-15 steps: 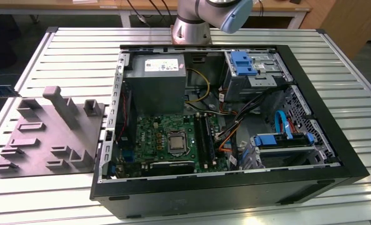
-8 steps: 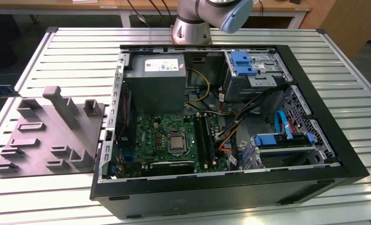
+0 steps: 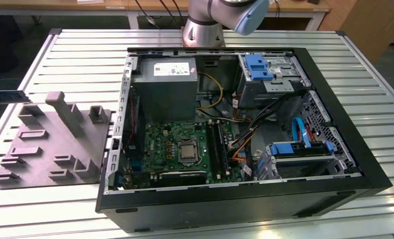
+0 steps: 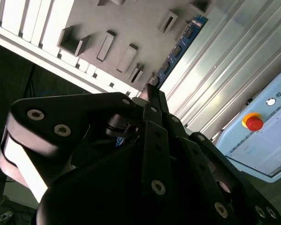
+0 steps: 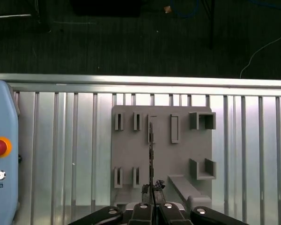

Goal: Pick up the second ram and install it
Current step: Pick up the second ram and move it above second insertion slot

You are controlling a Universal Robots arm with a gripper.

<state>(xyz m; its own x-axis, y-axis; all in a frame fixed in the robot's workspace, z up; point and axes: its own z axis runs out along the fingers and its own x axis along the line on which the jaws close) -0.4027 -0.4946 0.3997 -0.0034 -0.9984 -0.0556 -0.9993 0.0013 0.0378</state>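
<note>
Grip: pinches the second ram (image 4: 180, 49) by one end, claw (image 4: 151, 93) pressed together on the strip, black linkage fingers (image 4: 154, 140) narrowing to a point around it in the second wrist view. Holds it in the air, the rest of the blue-black strip with its small chips jutting out past the fingertips.

Pose: stands on the arm base (image 3: 203, 30) at the far side of the slatted table (image 3: 83, 59), behind the open computer case (image 3: 250, 199); bends at a grey-blue joint (image 3: 246, 15) at the exterior view's top edge. Hangs the wrist above the grey fixture (image 5: 131, 159) in the first wrist view, claw (image 5: 152, 190) pointing down toward it. Presents the second ram (image 5: 151, 150) edge-on there, as a thin dark line running from the fingertips across the fixture and overlapping a narrow slot in its far row; cannot tell the gap between strip and fixture.

Places: puts the fixture (image 3: 57, 144) at the exterior view's left, just beside the case, with the green motherboard (image 3: 177, 144) inside the case. Shows a blue pendant (image 5: 0, 154) with a red button on the table near the fixture.
</note>
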